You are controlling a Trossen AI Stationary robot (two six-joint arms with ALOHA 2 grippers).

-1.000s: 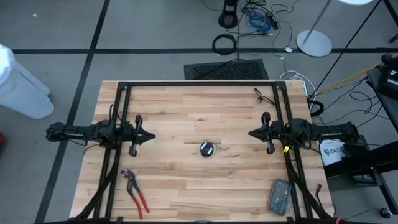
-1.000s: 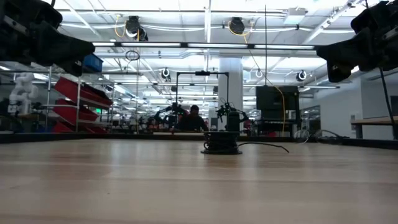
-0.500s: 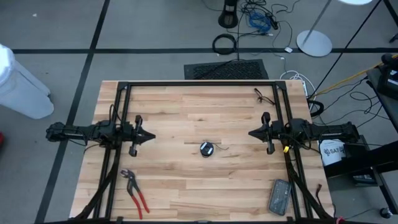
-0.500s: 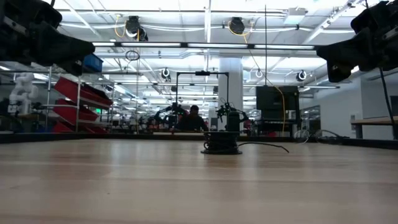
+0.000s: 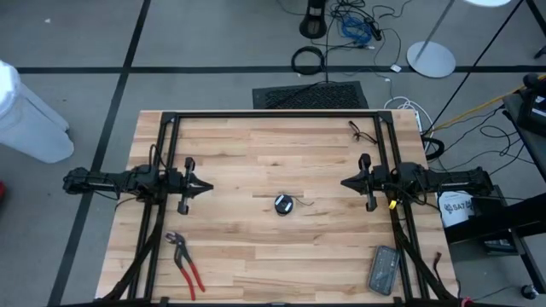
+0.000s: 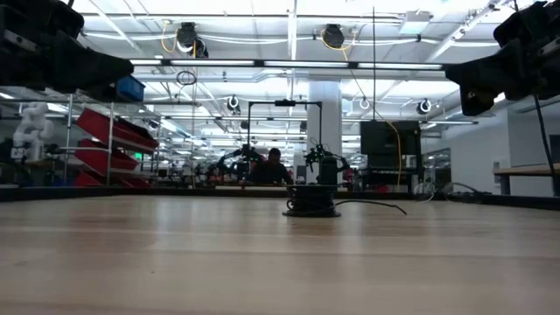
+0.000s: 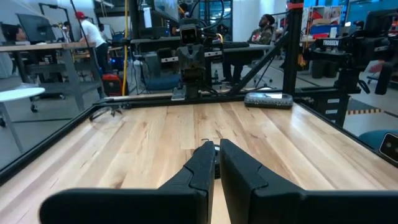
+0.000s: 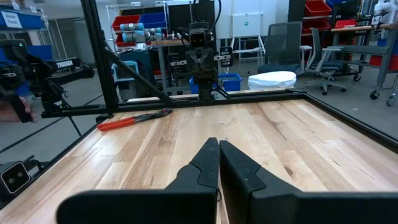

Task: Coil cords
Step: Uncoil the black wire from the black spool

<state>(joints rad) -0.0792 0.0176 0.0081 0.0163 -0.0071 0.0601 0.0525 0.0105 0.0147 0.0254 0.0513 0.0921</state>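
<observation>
The cord's small round dark puck (image 5: 282,204) lies flat on the middle of the wooden table (image 5: 256,145), and its thin black wire (image 5: 303,203) trails toward the right. In the low view the puck (image 6: 311,208) sits on the tabletop with the wire (image 6: 376,205) beside it. My left gripper (image 5: 211,185) hovers level above the table's left part, shut, pointing at the centre. My right gripper (image 5: 344,182) hovers level on the right, shut, facing it. Both are well apart from the puck. The wrist views show each pair of fingers (image 7: 217,152) (image 8: 219,149) holding nothing.
Red-handled pliers (image 5: 185,263) lie near the front left, and a grey flat device (image 5: 384,269) at the front right. A small dark wire piece (image 5: 358,130) lies at the far right. A black frame (image 5: 273,114) borders the table.
My left gripper has not rolled about the line along which it points. It has stayed in place and kept shut.
</observation>
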